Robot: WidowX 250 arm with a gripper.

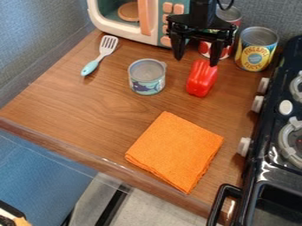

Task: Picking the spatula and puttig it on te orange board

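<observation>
Hanging at one o'clock over the counter (70,101) with jaws spread, near the red pepper (201,80), well apart from the eleven-o'clock spatula (104,54).

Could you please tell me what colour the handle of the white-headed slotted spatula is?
The slim, rounded handle is light turquoise, seen best in the camera view.

And here's the black arm (203,8), in from the top edge, right of centre, a thin dark cable curling beside it! Beneath it hangs the claw (196,61), pointing down, its body spread broadly across the view. Two black fingers (179,47), parted wide, a clear gap between those tips!
</observation>
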